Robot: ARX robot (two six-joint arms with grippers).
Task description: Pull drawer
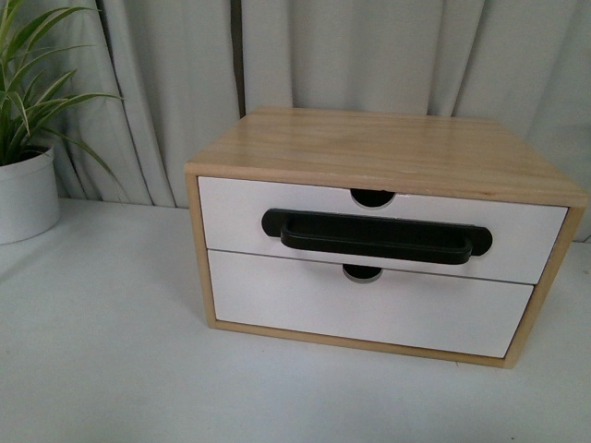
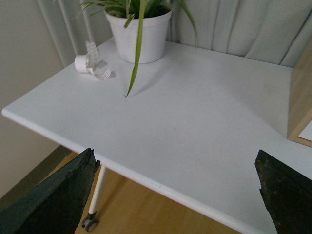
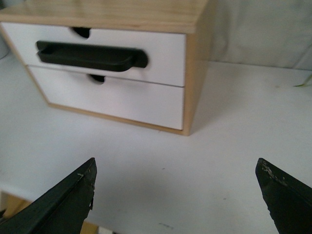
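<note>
A light wood cabinet (image 1: 388, 148) stands on the white table (image 1: 102, 351). Its upper drawer (image 1: 231, 217) has a white front, a long black bar handle (image 1: 377, 237) and a half-round notch (image 1: 373, 197) in the top edge; it sits flush and closed. The same drawer (image 3: 165, 56) and handle (image 3: 90, 55) show in the right wrist view, some way ahead of my open right gripper (image 3: 175, 168), which holds nothing. My left gripper (image 2: 175, 158) is open over the table's front edge, well left of the cabinet's corner (image 2: 301, 97). Neither gripper shows in the front view.
Below the handled drawer sits a plain white drawer front (image 1: 369, 305) with no handle. A potted plant in a white pot (image 1: 26, 194) stands at the table's far left, with a small clear object (image 2: 93, 66) beside the pot (image 2: 140, 34). Curtains hang behind.
</note>
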